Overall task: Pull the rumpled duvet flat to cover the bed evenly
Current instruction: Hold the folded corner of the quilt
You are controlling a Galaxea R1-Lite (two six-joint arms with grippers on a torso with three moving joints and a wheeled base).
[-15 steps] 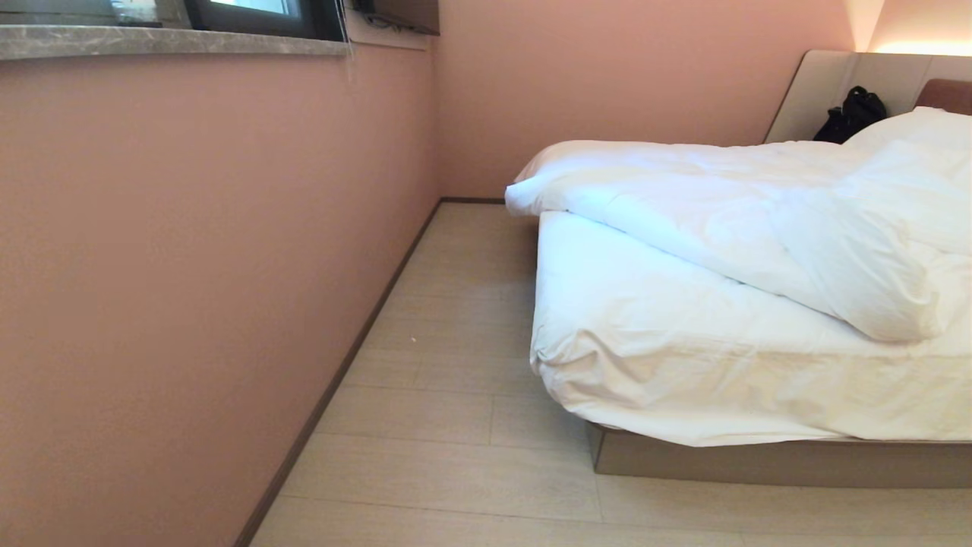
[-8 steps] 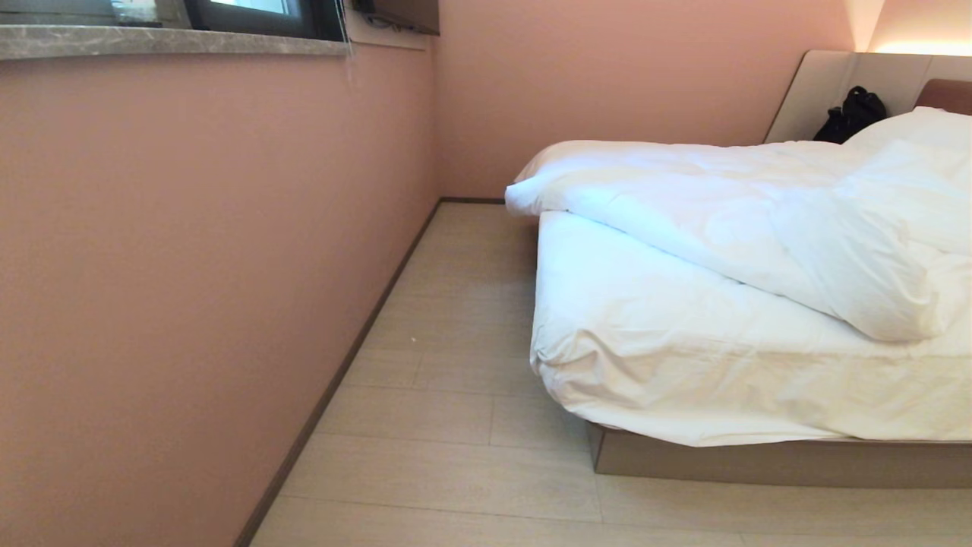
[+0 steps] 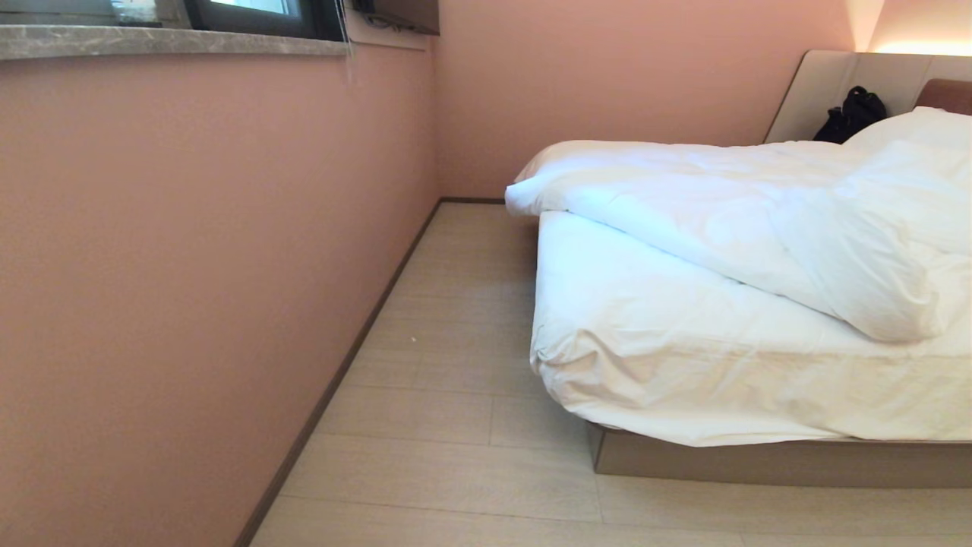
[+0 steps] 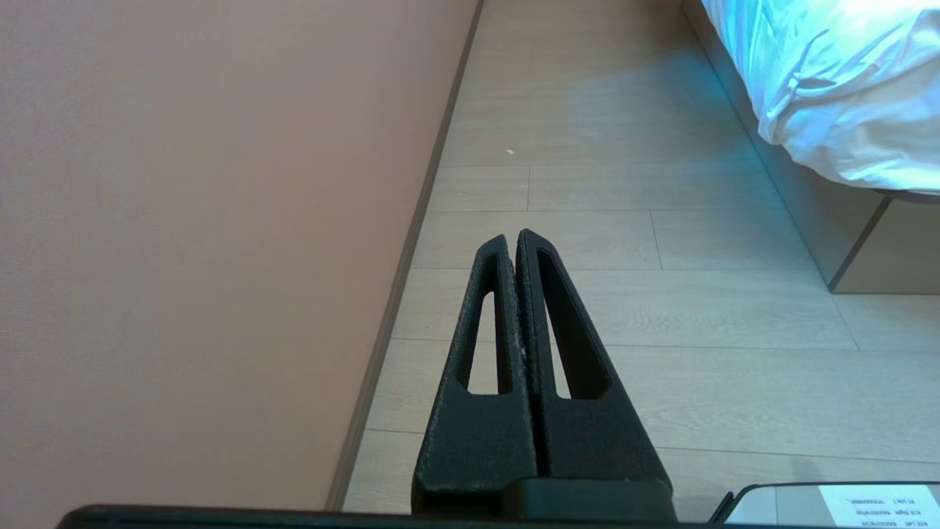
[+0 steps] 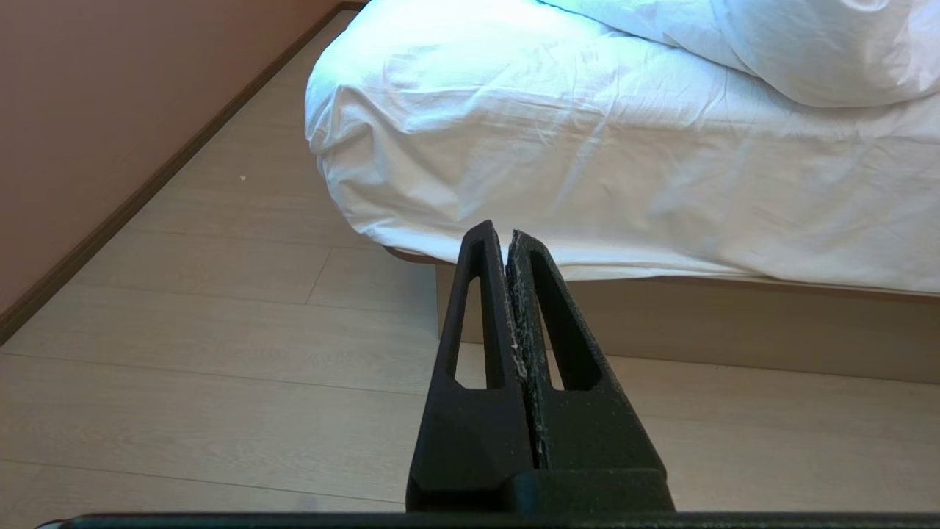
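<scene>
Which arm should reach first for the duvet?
Right, probably. The right gripper faces the bed, with the duvet bunched above; the left gripper points at bare floor beside the wall.

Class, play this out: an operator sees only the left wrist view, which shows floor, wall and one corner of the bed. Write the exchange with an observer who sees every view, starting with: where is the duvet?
Observer: The duvet is rumpled over the far side of the bed, leaving the sheet on the near side bare.
Operator: Is my right end effector near it?
Observer: No. The right end effector is shut and empty, above the floor before the bed's near side.
Operator: Anything at the headboard?
Observer: A black bag leans against the headboard, beside a pillow.
Operator: And over the wall beside me?
Observer: A grey stone sill under a window.
</scene>
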